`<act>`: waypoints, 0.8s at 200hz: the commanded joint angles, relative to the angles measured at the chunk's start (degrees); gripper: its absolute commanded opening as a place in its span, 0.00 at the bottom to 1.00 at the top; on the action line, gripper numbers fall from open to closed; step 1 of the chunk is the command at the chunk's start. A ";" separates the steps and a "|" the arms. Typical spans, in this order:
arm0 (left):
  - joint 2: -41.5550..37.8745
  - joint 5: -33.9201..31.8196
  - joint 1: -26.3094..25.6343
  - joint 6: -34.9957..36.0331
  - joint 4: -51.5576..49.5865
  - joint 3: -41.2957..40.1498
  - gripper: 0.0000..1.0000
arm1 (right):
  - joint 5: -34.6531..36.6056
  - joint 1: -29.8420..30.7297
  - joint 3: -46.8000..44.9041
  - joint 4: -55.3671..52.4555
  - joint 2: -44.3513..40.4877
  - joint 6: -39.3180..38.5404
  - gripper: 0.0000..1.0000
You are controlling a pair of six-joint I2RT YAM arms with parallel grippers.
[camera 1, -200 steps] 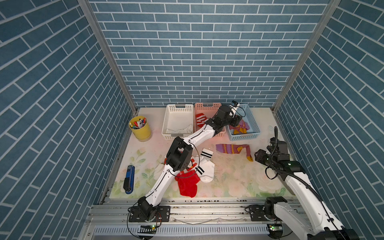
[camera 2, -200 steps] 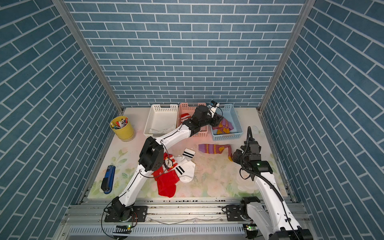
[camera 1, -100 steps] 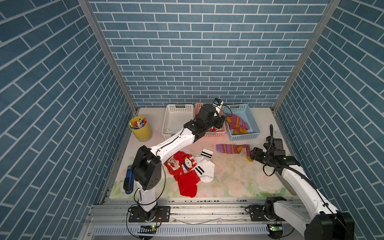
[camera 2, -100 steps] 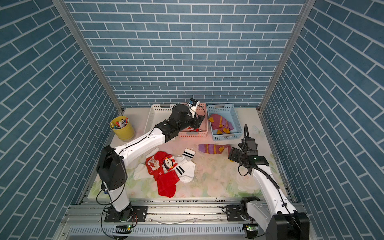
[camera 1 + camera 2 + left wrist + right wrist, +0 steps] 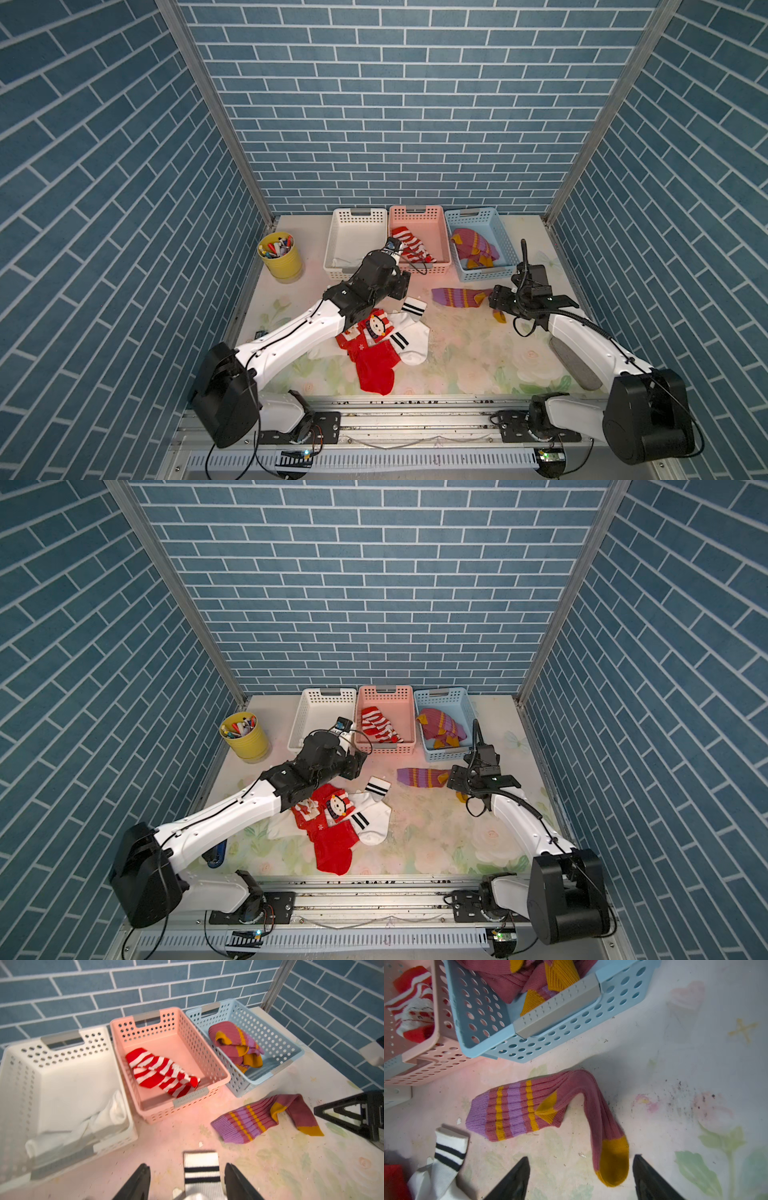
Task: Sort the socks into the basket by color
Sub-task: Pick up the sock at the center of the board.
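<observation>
- Since the earlier frames the left arm has pulled back from over the baskets toward the middle of the table, and the right arm has come in beside the loose mauve sock.
- The left claw [image 5: 186, 1165] stands apart and holds nothing; the black-banded cuff of a white sock [image 5: 201, 1169] lies between its fingers.
- The right claw [image 5: 581, 1157] is also apart and empty, with the mustard toe of the mauve sock [image 5: 529, 1109] between its fingers, closer to one of them.
- That mauve sock lies on the table just in front of the blue basket [image 5: 473, 212], which holds more mauve socks [image 5: 473, 247].
- The red-white striped sock [image 5: 411, 245] lies in the pink basket [image 5: 415, 212].
- A white sock [image 5: 108, 1115] lies in the white basket [image 5: 353, 216].
- The red snowman sock [image 5: 374, 353] lies on the table, overlapping the banded white sock, partly under the left arm.
</observation>
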 commanded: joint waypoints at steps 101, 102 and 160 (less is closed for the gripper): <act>-8.60 -2.84 0.32 -2.06 -2.40 -7.10 0.65 | 5.31 3.79 6.63 10.16 16.57 0.29 0.75; -8.73 -2.84 0.30 -2.04 -2.41 -7.05 0.65 | 5.31 3.86 6.70 10.20 16.67 0.29 0.75; -8.13 -2.97 0.32 -1.75 -2.60 -6.66 0.65 | 5.39 6.07 6.85 11.89 19.51 1.15 0.74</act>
